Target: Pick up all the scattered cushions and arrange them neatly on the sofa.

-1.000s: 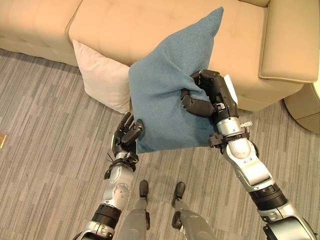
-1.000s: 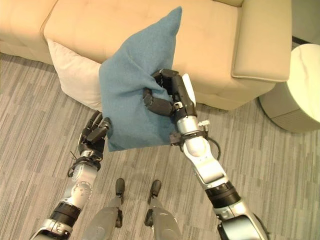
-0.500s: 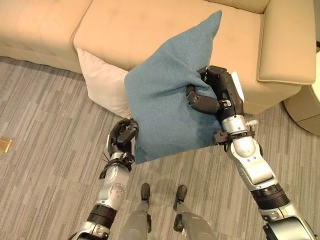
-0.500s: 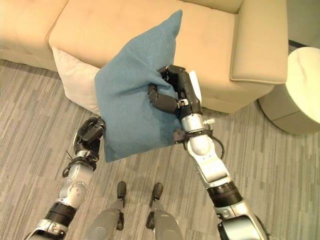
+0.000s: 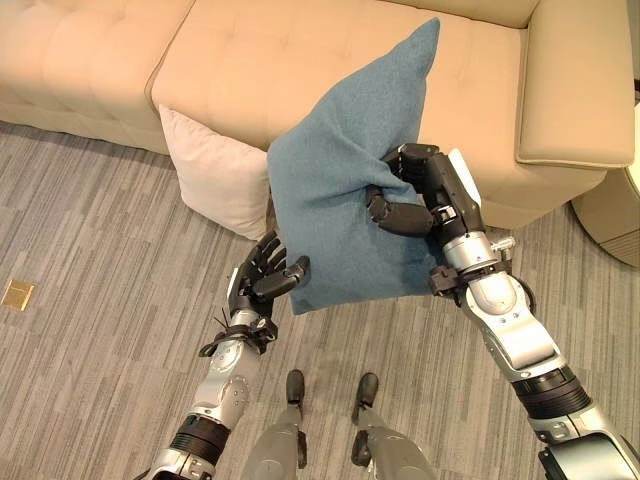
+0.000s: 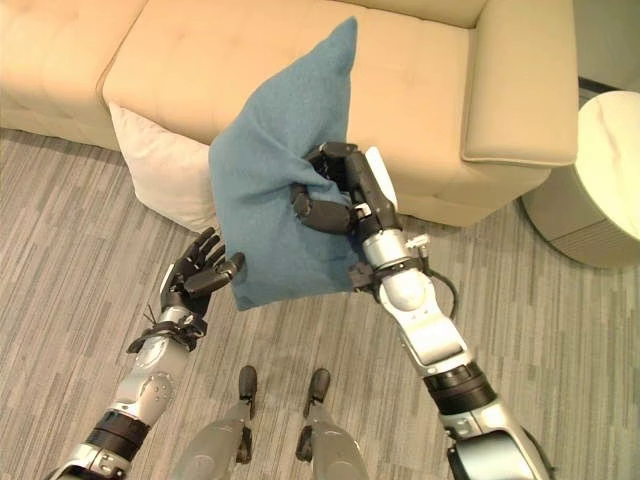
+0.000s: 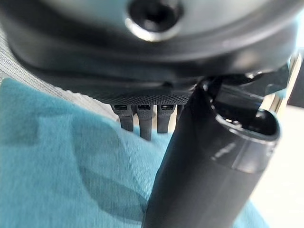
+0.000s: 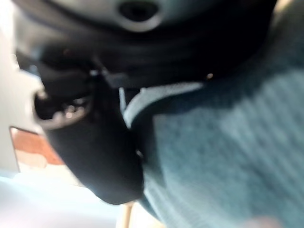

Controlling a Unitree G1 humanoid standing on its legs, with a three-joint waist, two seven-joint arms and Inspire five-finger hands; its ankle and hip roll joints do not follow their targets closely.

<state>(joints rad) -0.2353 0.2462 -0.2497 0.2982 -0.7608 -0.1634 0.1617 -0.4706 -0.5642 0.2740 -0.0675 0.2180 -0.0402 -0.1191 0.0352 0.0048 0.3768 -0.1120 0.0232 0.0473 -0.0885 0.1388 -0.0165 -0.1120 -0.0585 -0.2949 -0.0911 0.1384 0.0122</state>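
Note:
A blue cushion (image 5: 345, 170) hangs in the air in front of the tan sofa (image 5: 300, 50), one corner pointing up. My right hand (image 5: 420, 195) is shut on the cushion's right side, fingers curled into the fabric. My left hand (image 5: 265, 280) is open at the cushion's lower left corner, fingers spread and just touching the cloth (image 7: 71, 166). A pale pink cushion (image 5: 215, 180) leans against the sofa's front on the floor, behind the blue one's left edge.
The sofa's right armrest (image 5: 575, 90) stands to the right. A round cream side table sits on the floor at the far right. Grey striped carpet (image 5: 90, 230) lies all around, with a small brass floor plate (image 5: 17, 293) at the left.
My left hand is opening again at the cushion's lower left corner, after closing partly half a second ago. The right hand has kept its hold, with the cushion shifted slightly right.

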